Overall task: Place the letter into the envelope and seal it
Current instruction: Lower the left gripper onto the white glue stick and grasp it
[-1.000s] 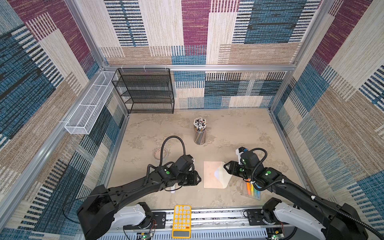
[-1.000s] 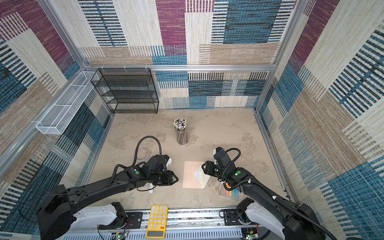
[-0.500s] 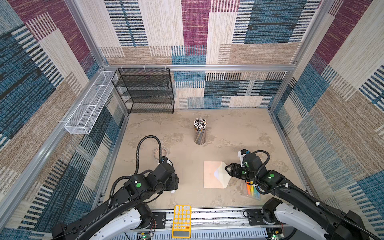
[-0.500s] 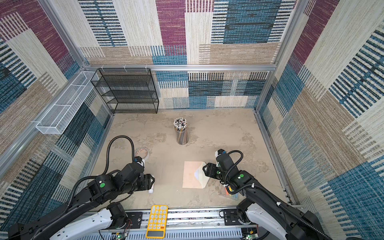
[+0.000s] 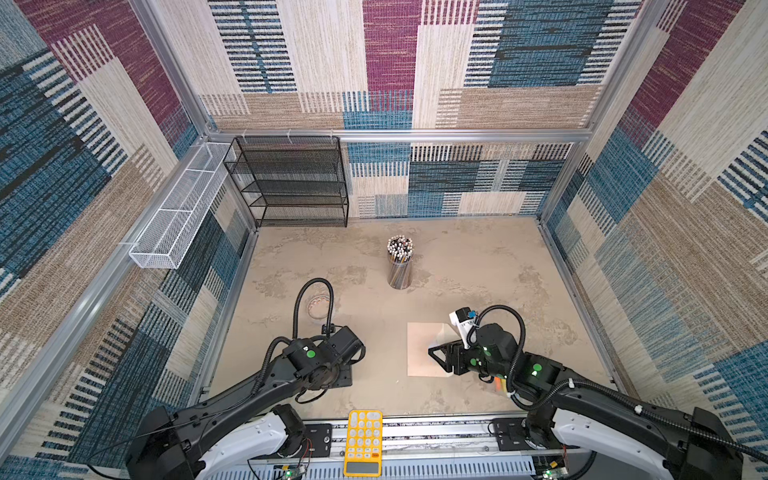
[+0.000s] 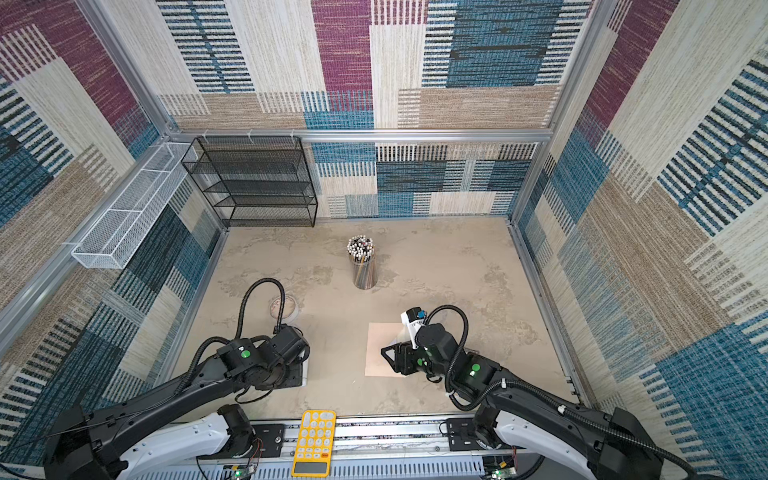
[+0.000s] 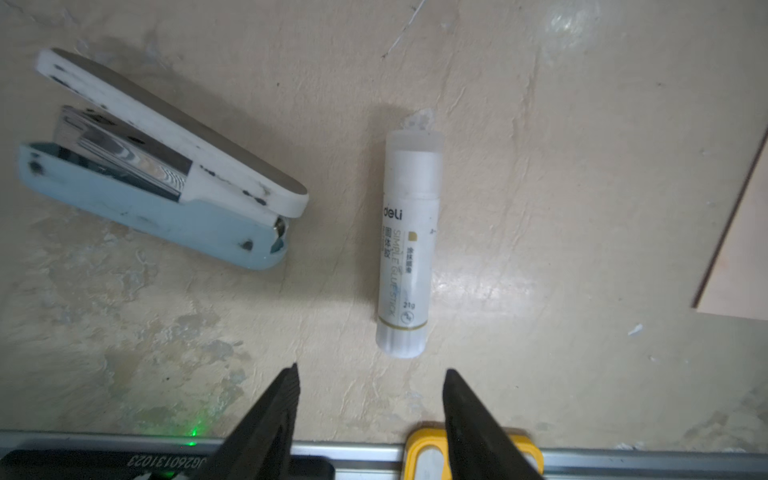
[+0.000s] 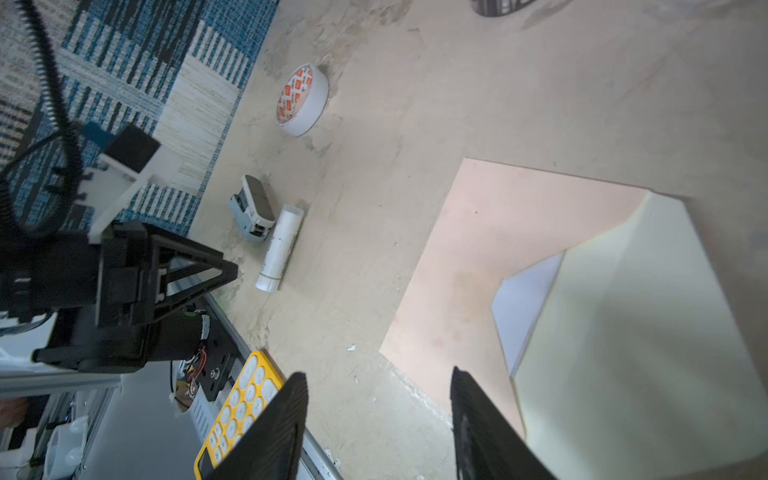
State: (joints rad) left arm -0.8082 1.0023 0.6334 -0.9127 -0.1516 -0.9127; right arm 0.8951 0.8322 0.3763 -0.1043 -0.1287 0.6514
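**Desk:** What stands around the envelope (image 5: 422, 349)?

**Caption:** On the left-arm side of the envelope, well apart from it, a white glue stick (image 7: 407, 245) lies flat with a pale blue stapler (image 7: 158, 178) just beside it. A roll of white tape (image 8: 302, 99) sits farther out on that side. Your left gripper (image 7: 372, 370) hovers just short of the glue stick, fingers spread and holding nothing. Behind the envelope stands a cup of pencils (image 5: 400, 266). In front of it, off to the left, a yellow calculator (image 5: 363, 442) rests on the rail.

**Desk:** And the task's things?

**Caption:** The envelope lies flat with its cream flap (image 8: 623, 332) lifted. The letter (image 8: 524, 307) sits in its mouth, one white corner showing. Your right gripper (image 8: 377, 372) hangs over the envelope's near edge, fingers apart, gripping nothing. Your own right arm covers the envelope's right side in both top views.

**Desk:** The setting?

**Caption:** A mottled beige tabletop (image 5: 478, 257) walled in patchwork carpet of blue, tan and plum. Far behind the envelope, a black mesh shelf (image 5: 291, 183) and a white wire basket (image 5: 174, 216) fill the left corner.
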